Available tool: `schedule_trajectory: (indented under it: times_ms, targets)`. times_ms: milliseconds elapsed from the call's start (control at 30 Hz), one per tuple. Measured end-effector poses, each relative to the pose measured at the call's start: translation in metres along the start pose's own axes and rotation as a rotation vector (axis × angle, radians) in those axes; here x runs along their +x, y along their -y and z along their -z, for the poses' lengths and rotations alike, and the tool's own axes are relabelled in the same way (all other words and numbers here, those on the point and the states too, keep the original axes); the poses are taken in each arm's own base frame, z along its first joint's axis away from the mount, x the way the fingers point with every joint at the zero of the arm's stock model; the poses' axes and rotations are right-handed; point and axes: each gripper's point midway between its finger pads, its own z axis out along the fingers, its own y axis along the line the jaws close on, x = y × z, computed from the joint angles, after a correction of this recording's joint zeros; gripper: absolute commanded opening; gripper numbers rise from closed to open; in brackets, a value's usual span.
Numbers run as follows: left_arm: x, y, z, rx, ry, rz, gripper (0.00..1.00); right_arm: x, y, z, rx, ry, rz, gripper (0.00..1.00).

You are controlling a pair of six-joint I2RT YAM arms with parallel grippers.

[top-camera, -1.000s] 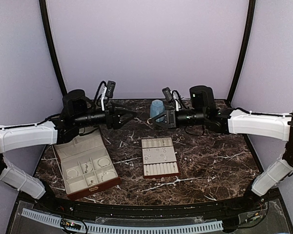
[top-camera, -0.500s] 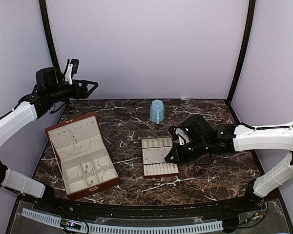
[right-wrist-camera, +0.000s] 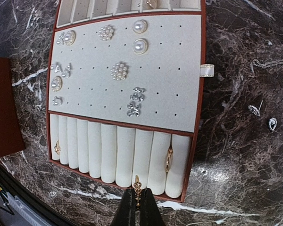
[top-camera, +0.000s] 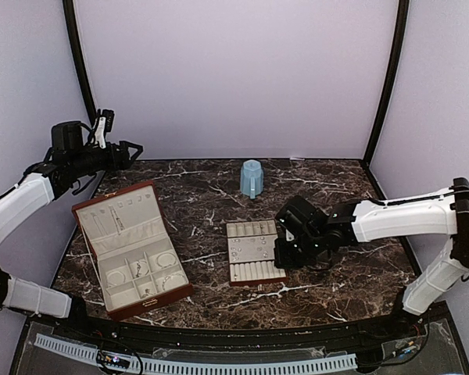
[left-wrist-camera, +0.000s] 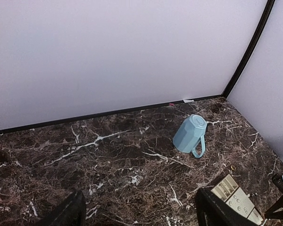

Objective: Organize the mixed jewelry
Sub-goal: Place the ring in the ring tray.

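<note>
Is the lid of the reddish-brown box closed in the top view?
No, the reddish-brown box stands open, its lid folded back and its cream compartments in plain sight.

Dark brown marble table (top-camera: 336, 266) with thin white veins, light blue plastic mug (top-camera: 252, 178) near its far edge, reddish-brown box (top-camera: 172, 296) with cream lining, cream slotted tray (right-wrist-camera: 155, 70) with reddish-brown rim, pearly white and silver round studs (right-wrist-camera: 140, 45), tiny gold piece (right-wrist-camera: 137, 184), pale purple walls (top-camera: 234, 70)
</note>
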Motion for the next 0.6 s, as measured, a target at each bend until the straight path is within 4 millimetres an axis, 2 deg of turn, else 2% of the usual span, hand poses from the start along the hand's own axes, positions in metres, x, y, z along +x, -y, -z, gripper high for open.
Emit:
schedule_trajectory:
  times_ms: [267,600]
  targets:
    - [0.000,-0.003,0.000,-0.019,0.002,-0.012,0.83,-0.011,-0.003,-0.010,0.047,0.016,-0.012,0.00]
    - [0.000,-0.005,0.000,-0.027,0.002,-0.017,0.83,-0.004,0.007,-0.015,0.097,-0.019,-0.025,0.00]
